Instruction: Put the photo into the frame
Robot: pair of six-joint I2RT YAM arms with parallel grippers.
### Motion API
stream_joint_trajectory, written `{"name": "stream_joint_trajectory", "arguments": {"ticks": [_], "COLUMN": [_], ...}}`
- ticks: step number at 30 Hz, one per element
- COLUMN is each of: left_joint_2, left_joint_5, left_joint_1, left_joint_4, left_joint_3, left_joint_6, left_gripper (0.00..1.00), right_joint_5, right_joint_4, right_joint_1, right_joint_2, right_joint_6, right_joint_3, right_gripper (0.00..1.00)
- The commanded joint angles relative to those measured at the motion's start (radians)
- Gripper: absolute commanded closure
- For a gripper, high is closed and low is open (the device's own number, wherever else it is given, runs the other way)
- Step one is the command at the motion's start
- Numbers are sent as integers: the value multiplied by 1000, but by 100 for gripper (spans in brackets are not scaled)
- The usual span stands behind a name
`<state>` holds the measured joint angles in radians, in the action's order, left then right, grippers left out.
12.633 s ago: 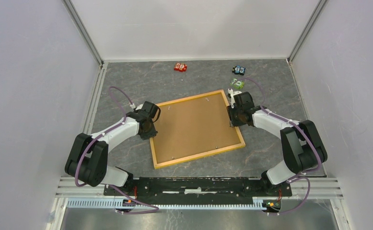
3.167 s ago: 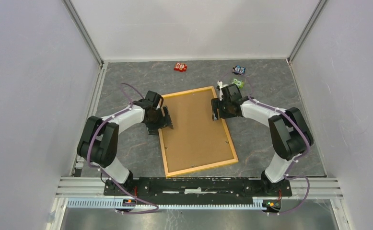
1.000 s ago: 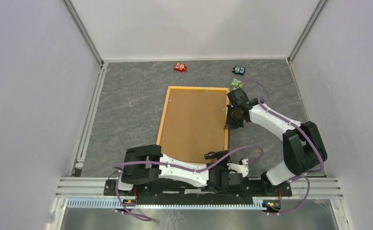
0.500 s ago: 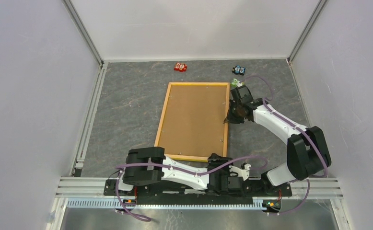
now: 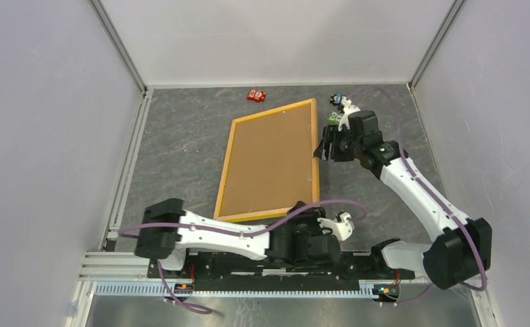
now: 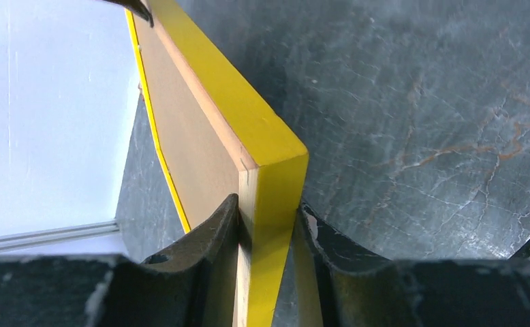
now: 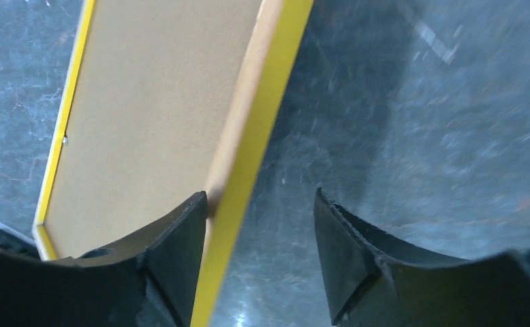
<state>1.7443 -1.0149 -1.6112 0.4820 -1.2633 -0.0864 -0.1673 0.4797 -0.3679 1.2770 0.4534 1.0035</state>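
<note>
Yellow-railed, the one frame point(image 6: 248, 116) is clamped by left tool point(image 6: 268, 211), straddled by released right tool point(image 7: 259, 197).

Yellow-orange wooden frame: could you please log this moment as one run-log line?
yellow-orange wooden frame: brown backing board up | left gripper: shut on near corner | right gripper: open, straddling right rail | photo: unseen
</note>
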Motion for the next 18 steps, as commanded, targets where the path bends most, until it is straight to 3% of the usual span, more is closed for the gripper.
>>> {"name": "stream_joint_trajectory", "arguments": {"ticks": [1, 3, 6, 10, 18], "left_joint_2": [-212, -308, -411, -526, -645], "left_joint_5": [12, 118, 243, 345, 495], "left_joint_1": [8, 8, 9, 9, 9], "left_joint_4": [0, 2, 7, -2, -88], "left_joint_3": [-57, -64, -84, -113, -116], "left_joint_6": [50, 42, 63, 77, 67], "left_gripper": [98, 98, 98, 98, 98], "right_joint_5": [106, 194, 313, 366, 438], "right_joint_4": [24, 55, 77, 57, -85], "right_joint_1": [15, 17, 18, 19, 18], "right_joint_2": [-114, -154, -209, -294, -481], "right_joint_6": [-160, -196, -223, -188, -190], "right_joint_3": [152, 212, 289, 325, 226], "right_gripper": [28, 16, 9, 11, 11]}}
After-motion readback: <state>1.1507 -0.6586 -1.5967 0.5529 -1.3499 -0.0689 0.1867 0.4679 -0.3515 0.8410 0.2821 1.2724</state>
